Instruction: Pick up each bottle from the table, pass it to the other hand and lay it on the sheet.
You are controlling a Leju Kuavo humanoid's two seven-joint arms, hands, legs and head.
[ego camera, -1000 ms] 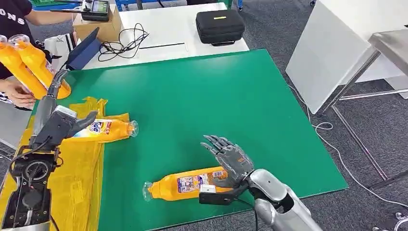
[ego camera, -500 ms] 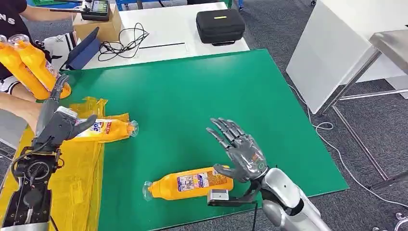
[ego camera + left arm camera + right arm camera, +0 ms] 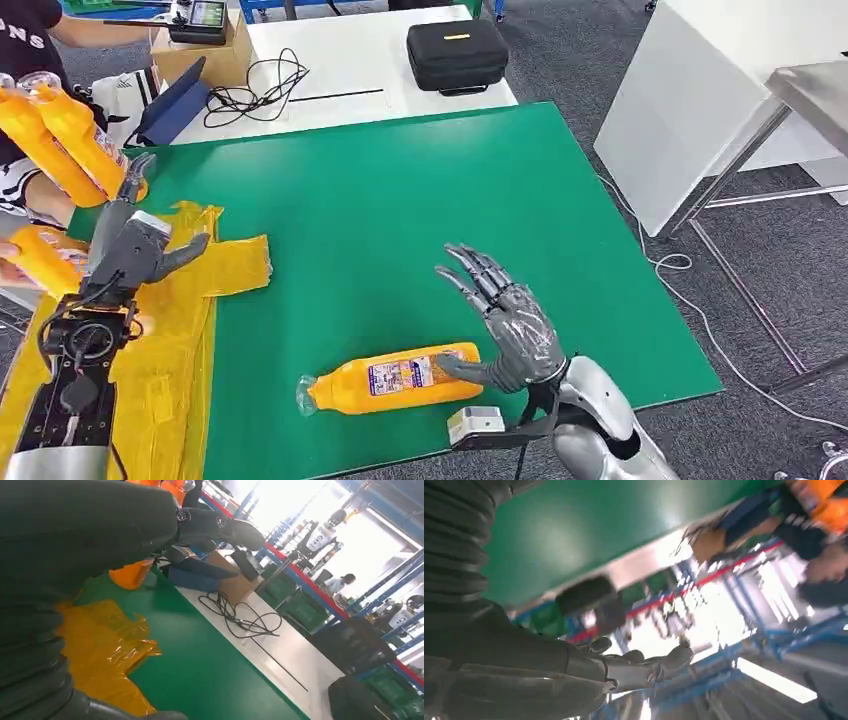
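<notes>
While your right hand (image 3: 505,325) stands with its fingers spread wide and pointing toward eleven o'clock, its thumb is well above the base end of the orange bottle (image 3: 390,379) and nothing is gripped. That bottle lies on its side on the green table (image 3: 400,200), clear cap toward nine o'clock, at about six o'clock on the mat. A second ago the palm sat right over the bottle's base; now the hand is higher and tipped back, the forearm lower toward five o'clock, and the bottle has not moved.

Your left hand (image 3: 135,245) is also empty, fingers apart and reaching toward one o'clock, thumb out to three o'clock. It hovers over the yellow sheet (image 3: 170,340) at about nine o'clock on the table. In the left wrist view, the dark fingers (image 3: 220,527) stretch out straight above the sheet's crumpled edge. One second ago a labelled bottle lay on the sheet just beside this hand; the sheet there is now bare.

At the nine o'clock edge of the head view, a person's hand (image 3: 10,250) holds an orange bottle (image 3: 45,258) off the table's edge. At ten o'clock, two more orange bottles (image 3: 60,135) are standing upright at the table's corner, much as they were a second ago.
</notes>
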